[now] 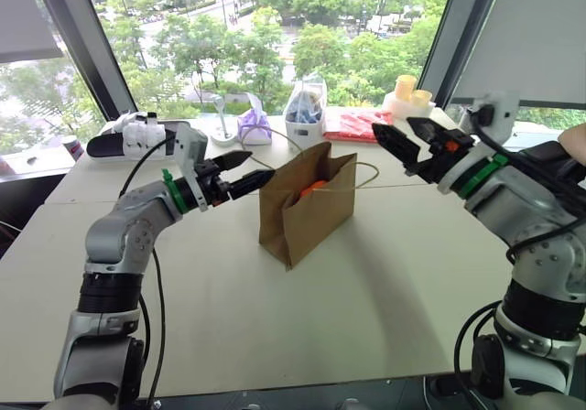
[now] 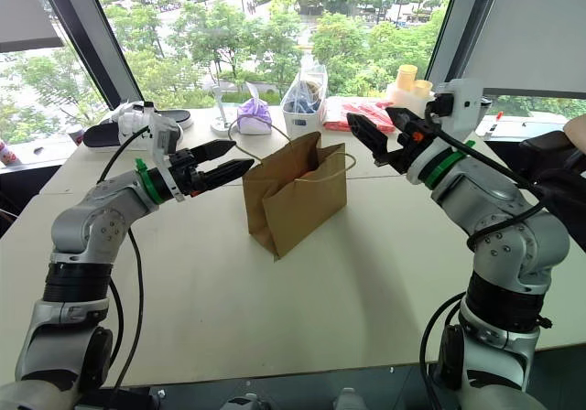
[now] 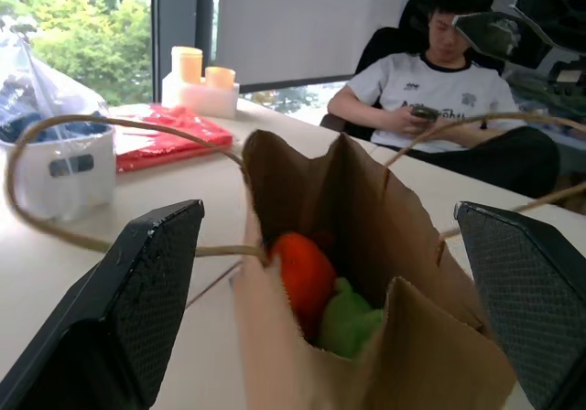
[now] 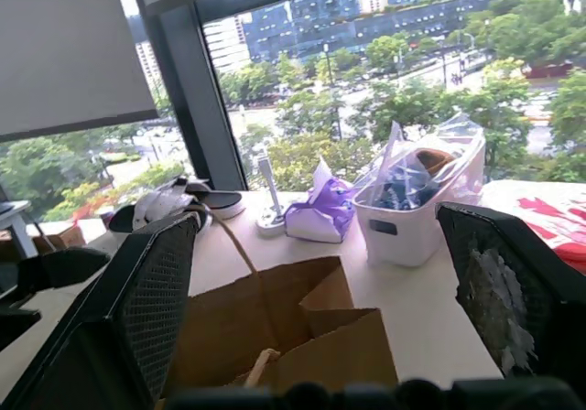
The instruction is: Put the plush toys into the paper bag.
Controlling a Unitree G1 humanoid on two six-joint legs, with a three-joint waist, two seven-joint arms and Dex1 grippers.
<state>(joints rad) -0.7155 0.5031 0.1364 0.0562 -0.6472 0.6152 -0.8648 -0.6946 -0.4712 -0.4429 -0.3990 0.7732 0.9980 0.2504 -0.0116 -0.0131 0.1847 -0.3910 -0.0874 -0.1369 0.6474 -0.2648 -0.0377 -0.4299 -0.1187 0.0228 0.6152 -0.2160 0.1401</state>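
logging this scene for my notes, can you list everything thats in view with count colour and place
paper bag: 1, brown, upright mid-table
plush toys: 2, orange and green, inside the bag
pouch: 1, purple, far edge of table
white tub: 1, clear plastic bag in it, beside the pouch
red packet: 1, flat, far right of table
cups: 2, pale yellow, behind the packet
table: 1, cream
person: 1, white shirt, seated beyond the table
left gripper: black, open, left of the bag
right gripper: black, open, right of the bag
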